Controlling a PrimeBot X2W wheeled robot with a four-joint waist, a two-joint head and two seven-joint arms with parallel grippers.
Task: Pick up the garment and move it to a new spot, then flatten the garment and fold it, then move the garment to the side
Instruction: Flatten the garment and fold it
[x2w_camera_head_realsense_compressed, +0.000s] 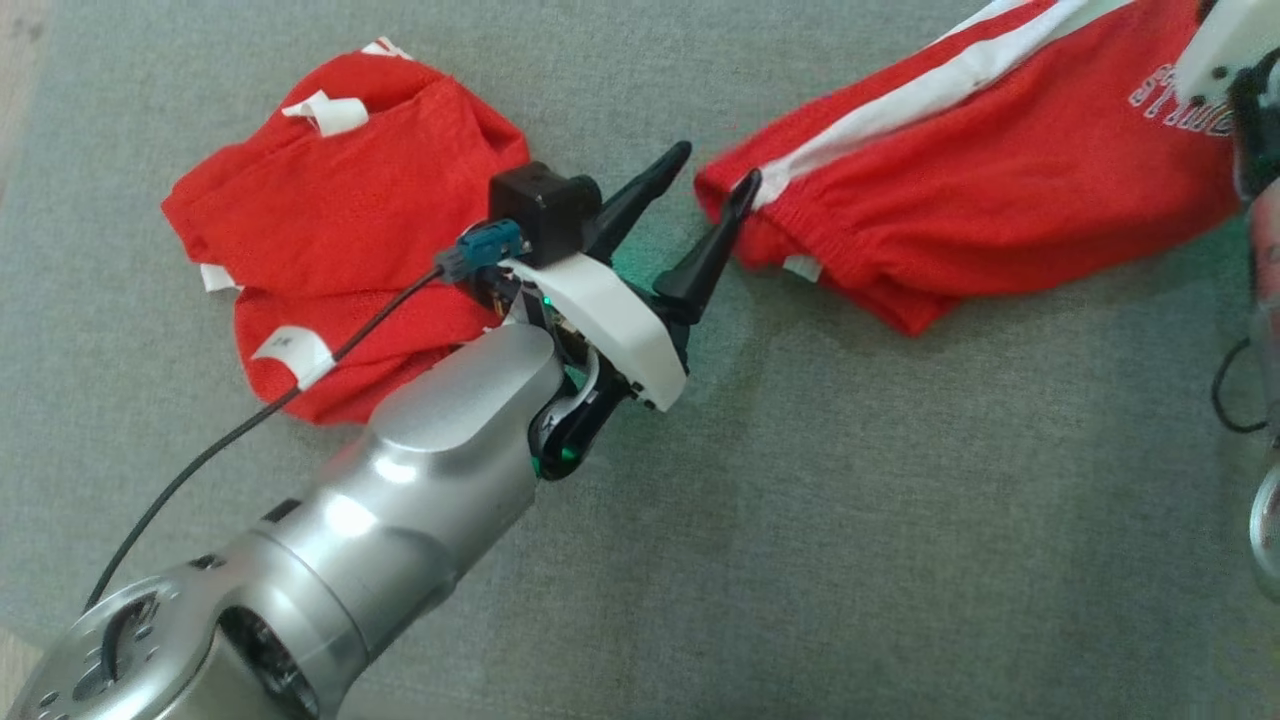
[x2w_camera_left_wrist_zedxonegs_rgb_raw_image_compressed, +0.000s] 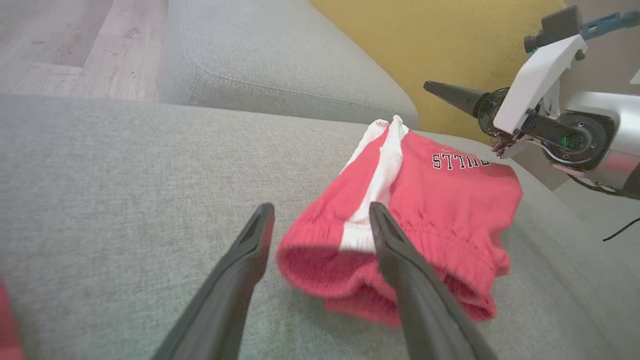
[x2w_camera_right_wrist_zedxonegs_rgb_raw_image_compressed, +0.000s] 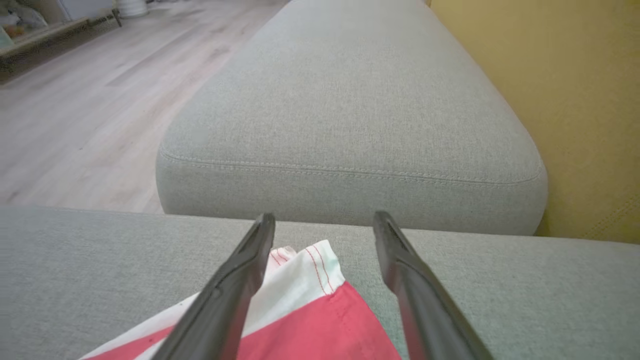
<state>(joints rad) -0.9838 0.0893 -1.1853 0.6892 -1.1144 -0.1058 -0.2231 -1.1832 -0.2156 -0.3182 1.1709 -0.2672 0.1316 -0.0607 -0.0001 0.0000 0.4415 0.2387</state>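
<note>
Our left gripper (x2w_camera_head_realsense_compressed: 715, 168) has its fingers spread and holds nothing. The waistband end of the red shorts (x2w_camera_head_realsense_compressed: 980, 190) lies just ahead of its tips on the grey cushion (x2w_camera_head_realsense_compressed: 900, 500). Our right gripper (x2w_camera_right_wrist_zedxonegs_rgb_raw_image_compressed: 324, 220) is spread too and empty, with the shorts' white-striped hem corner beneath its fingers. Behind the left gripper lies a crumpled red garment (x2w_camera_head_realsense_compressed: 340, 230).

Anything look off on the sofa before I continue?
The red garment at the left lies crumpled, edges flipped to show white tags. The striped shorts are bunched at the waistband, not flat. Nothing looks torn or spilled.
</note>
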